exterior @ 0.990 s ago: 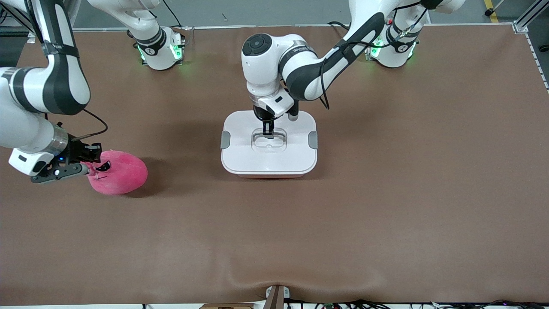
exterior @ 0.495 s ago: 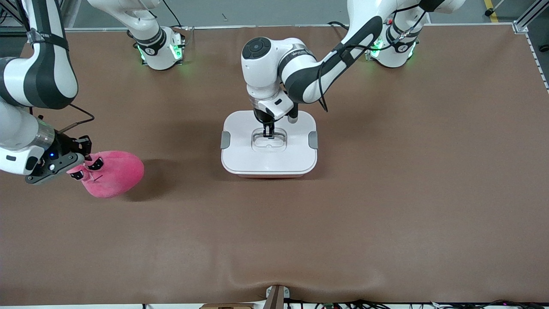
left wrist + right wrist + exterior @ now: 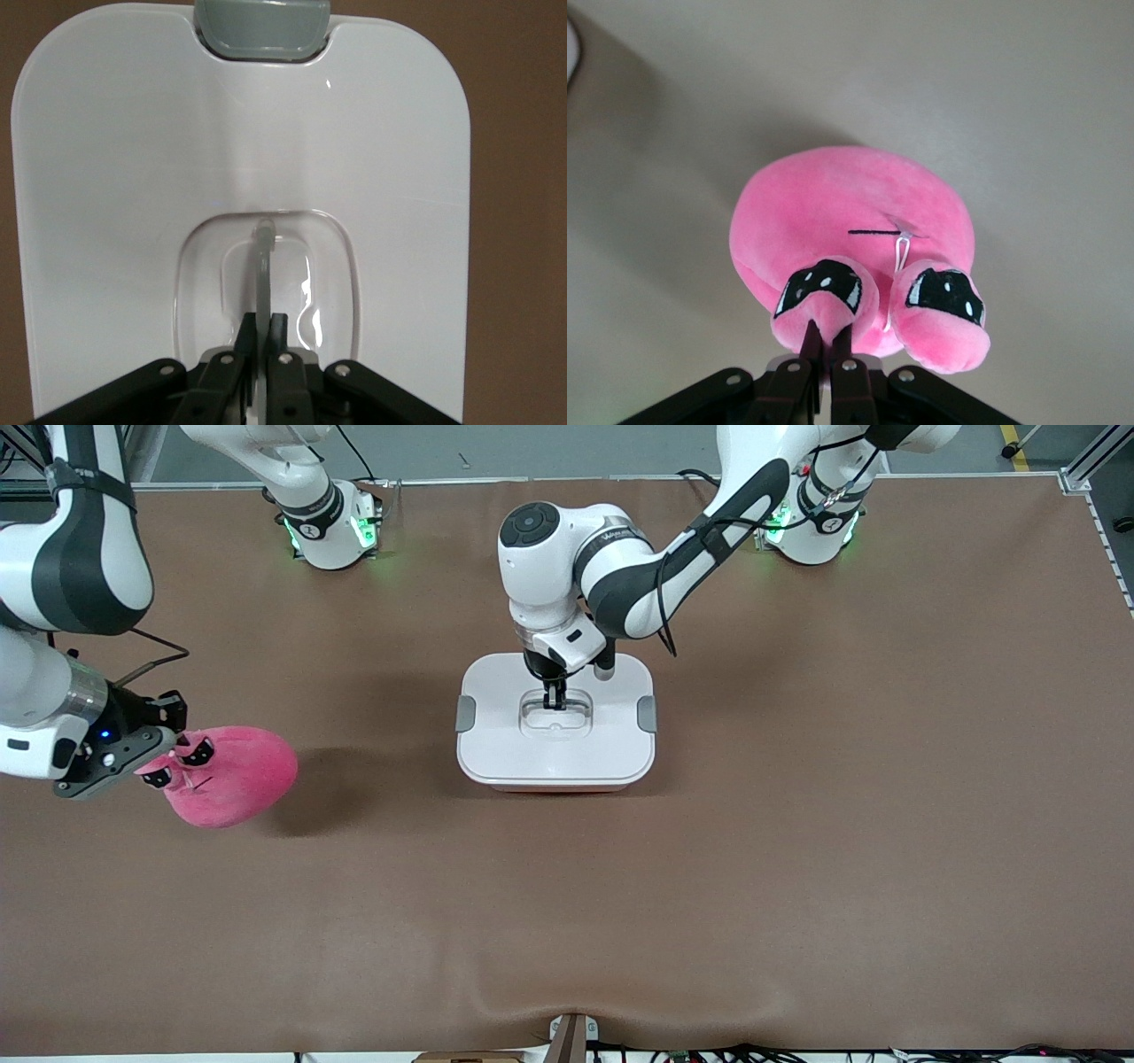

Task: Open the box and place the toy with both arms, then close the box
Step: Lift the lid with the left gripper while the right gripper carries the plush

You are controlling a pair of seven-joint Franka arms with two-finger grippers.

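Box sits mid-table, lid on: smooth glossy white lid w/ rounded corners, a grey clip at each short end, thin strip of pink tub showing under the lid edge nearest the front camera. Lid centre has a recessed clear well w/ a slim translucent handle bar across it. Left gripper points straight down into that well, black fingers pinched together on the handle bar. Toy is a round hot-pink plush, soft short-pile fabric, w/ two bulging lobes carrying black-and-white sleepy eyes, a thin stitched black line and a small white loop tag. It's toward the right arm's end of the table, well apart from the box and a bit nearer the front camera. Right gripper is clamped on the plush lobe by one eye, fingers squeezed tight w/ fabric between them. Table is covered in matte brown sheet, slightly rippled at the front edge. Grey floor and alu frame past the arm bases, which glow green.
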